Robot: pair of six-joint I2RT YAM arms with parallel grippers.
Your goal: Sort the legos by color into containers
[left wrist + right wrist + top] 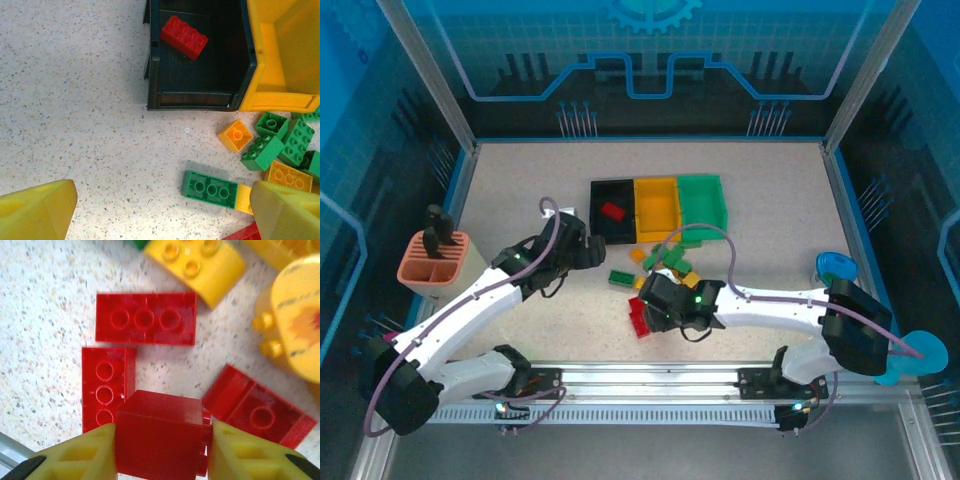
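Three containers stand in a row: black (595,222), yellow (657,208) and green (703,200). One red lego (184,37) lies in the black bin (200,95). Loose green, yellow and red legos (670,265) lie in front of the bins. My left gripper (160,210) hangs open over bare table beside a green lego (210,189), in front of the black bin. My right gripper (162,452) is shut on a red lego (160,435), just above other red legos (145,318) lying on the table. A yellow lego (200,265) lies beyond them.
An orange-topped cream holder (435,260) stands at the left edge. A blue cup (835,268) and another cup (920,355) sit at the right. A metal rail (650,380) runs along the near edge. Bare table lies left of the black bin.
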